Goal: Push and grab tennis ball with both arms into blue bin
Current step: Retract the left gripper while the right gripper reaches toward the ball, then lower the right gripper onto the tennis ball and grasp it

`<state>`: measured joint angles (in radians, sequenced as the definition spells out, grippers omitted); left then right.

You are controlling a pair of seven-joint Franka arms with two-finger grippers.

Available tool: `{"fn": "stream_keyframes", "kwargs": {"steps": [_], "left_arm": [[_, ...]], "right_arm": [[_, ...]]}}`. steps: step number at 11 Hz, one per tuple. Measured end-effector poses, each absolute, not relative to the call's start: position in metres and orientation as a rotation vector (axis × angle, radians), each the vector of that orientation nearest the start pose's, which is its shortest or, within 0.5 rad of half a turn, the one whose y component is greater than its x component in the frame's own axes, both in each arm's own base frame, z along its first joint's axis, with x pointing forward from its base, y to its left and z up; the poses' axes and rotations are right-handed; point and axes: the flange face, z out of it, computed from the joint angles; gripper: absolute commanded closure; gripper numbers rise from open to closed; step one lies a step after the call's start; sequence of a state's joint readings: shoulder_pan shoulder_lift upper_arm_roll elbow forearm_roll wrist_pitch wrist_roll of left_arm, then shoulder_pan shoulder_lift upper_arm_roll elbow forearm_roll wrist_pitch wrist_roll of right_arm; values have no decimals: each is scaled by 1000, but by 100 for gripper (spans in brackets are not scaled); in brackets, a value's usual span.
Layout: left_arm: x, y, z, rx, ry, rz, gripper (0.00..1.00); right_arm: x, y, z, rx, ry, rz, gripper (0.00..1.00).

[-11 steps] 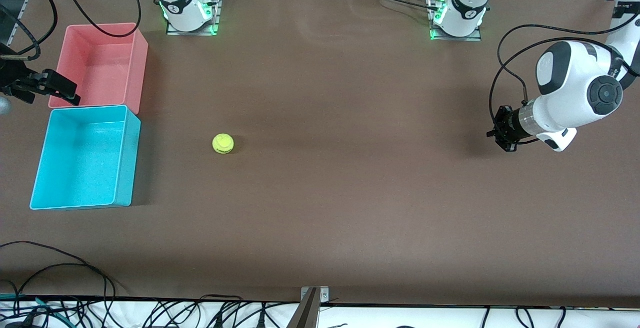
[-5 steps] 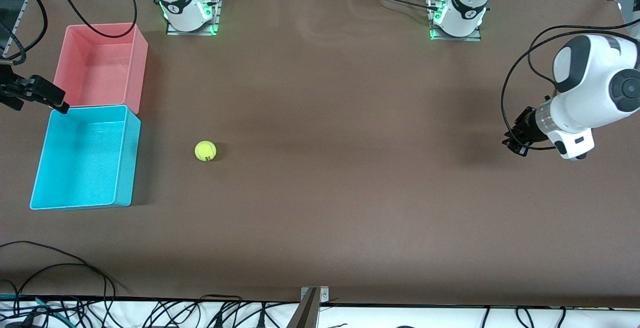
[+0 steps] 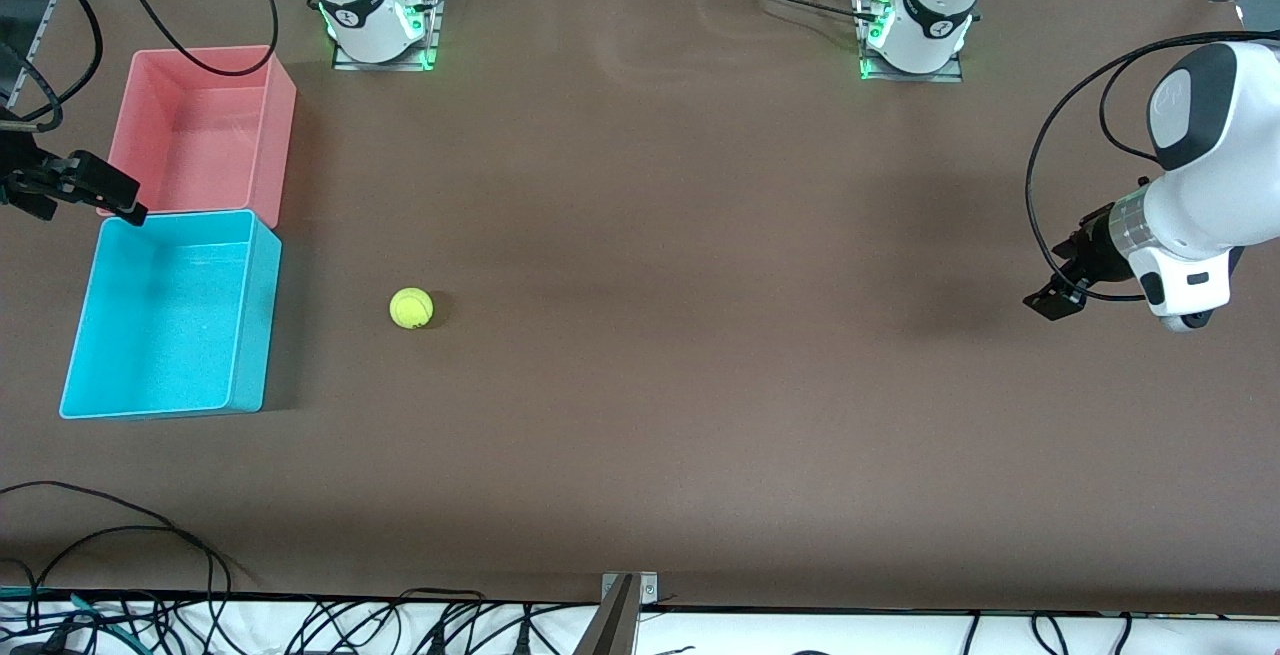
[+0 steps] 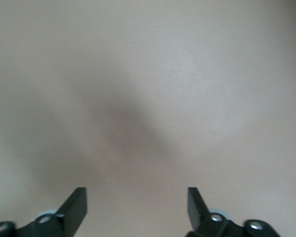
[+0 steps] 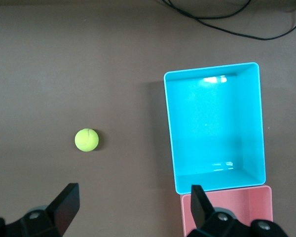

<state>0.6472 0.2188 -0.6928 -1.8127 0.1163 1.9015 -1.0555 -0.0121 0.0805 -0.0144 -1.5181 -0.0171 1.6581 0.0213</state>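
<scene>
Brown table (image 3: 700, 335), both arms raised at its ends, tennis ball (image 3: 411, 308) between.

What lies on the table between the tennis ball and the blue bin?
Nothing: only bare brown table separates the tennis ball from the blue bin. Both the front view and the right wrist view show this.
</scene>
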Motion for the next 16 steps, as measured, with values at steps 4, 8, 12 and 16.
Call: {"fn": "stream_keyframes", "kwargs": {"steps": [4, 8, 12, 16], "left_arm": [[600, -51, 470, -2969, -1088, 122, 0], [591, -86, 524, -3049, -671, 4, 0], [582, -44, 564, -3161, -195, -85, 0], [579, -32, 578, -3147, 166, -150, 0]], "right_arm": [[588, -18, 608, -3158, 78, -76, 0], [587, -20, 606, -3159, 83, -54, 0], [601, -17, 563, -3157, 75, 77, 0], [620, -15, 484, -3146, 68, 278, 0]]}}
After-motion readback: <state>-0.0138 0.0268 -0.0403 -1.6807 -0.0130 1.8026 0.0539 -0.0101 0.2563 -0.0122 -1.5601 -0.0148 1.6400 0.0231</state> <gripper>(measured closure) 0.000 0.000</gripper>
